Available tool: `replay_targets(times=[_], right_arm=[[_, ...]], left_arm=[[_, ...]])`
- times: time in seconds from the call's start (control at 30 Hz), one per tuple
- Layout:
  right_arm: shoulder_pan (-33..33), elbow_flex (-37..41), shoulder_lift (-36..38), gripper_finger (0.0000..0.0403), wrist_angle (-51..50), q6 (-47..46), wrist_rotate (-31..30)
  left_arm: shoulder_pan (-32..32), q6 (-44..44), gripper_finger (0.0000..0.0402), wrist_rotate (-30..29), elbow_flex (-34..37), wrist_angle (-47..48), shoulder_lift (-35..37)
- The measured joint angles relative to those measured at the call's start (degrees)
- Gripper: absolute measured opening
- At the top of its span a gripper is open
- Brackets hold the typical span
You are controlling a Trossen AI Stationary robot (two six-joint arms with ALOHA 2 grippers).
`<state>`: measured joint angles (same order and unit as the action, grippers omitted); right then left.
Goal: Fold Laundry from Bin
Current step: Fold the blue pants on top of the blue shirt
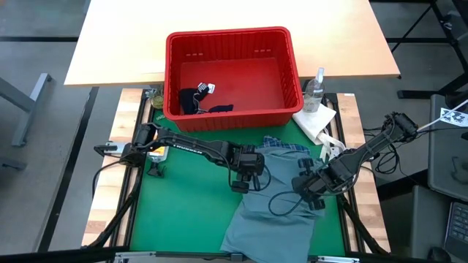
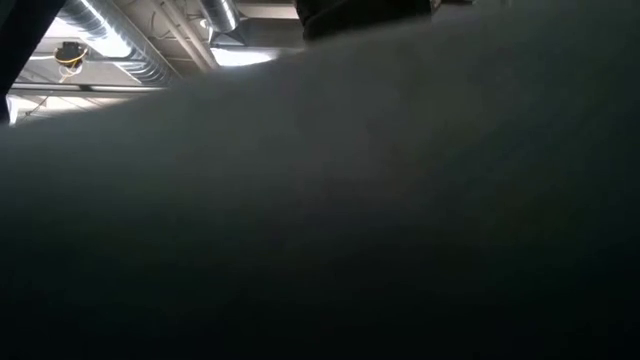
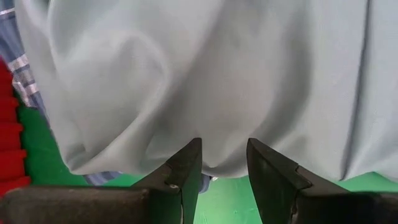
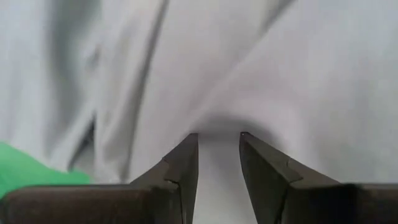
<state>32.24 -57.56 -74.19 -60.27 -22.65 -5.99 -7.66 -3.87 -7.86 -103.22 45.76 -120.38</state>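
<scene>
While both arms sit over the large grey-blue garment (image 1: 272, 212) in the lower middle of the high view, your main risk is a false grip. The left gripper (image 1: 246, 177) has its fingers (image 3: 186, 168) a narrow gap apart, with the cloth's edge bulging just ahead of them; you cannot tell whether any fabric is truly pinched. The right gripper (image 1: 311, 191) shows the same: narrow gap, cloth pressed close against the tips, grip unconfirmed.

If you lift now, one side may slip free and the garment would swing from a single corner, bunching instead of spreading. The blue-white plaid shirt (image 1: 287, 147) lies partly under its upper edge, so a deep bite could drag both pieces together. The garment's lower end also hangs past the bottom edge of the green mat (image 1: 186, 212), and a careless pull could slide it off the table.

The red bin (image 1: 232, 77), upper centre, holds a dark navy garment (image 1: 196, 100). The low view is blocked, so don't count on it.
</scene>
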Motion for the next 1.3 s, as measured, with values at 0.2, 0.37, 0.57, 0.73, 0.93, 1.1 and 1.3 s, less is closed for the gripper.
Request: replay_targets(times=[0.2,0.37,0.57,0.73,0.93,1.1,1.3], right_arm=[[-0.02,0.0,0.0,0.0117,5.87,0.01,0.01],[-0.02,0.0,0.0,0.0117,9.21,0.01,-0.01],[-0.02,0.0,0.0,0.0117,11.39,0.0,-0.01],[-0.01,0.0,0.0,0.0117,11.35,0.02,0.01],[-0.02,0.0,0.0,0.0117,11.35,0.02,0.01],[-0.01,0.0,0.0,0.0117,11.62,2.93,-1.92],[-0.02,0.0,0.0,0.0117,16.11,1.65,-4.16]], left_arm=[[-0.36,-1.01,0.0121,0.03,-0.02,0.06,0.55],[-0.84,-1.13,0.0121,0.0,-0.02,0.02,0.81],[-2.16,-1.23,0.0121,0.01,-0.02,0.76,1.25],[-4.38,-0.48,0.0121,1.59,-0.11,0.3,3.97],[-8.48,2.1,0.0121,6.03,-0.09,-2.34,3.47],[-12.02,2.22,0.0121,5.28,-0.09,-6.93,1.18],[-13.89,2.13,0.0121,-1.39,-0.09,-13.66,-3.17]])
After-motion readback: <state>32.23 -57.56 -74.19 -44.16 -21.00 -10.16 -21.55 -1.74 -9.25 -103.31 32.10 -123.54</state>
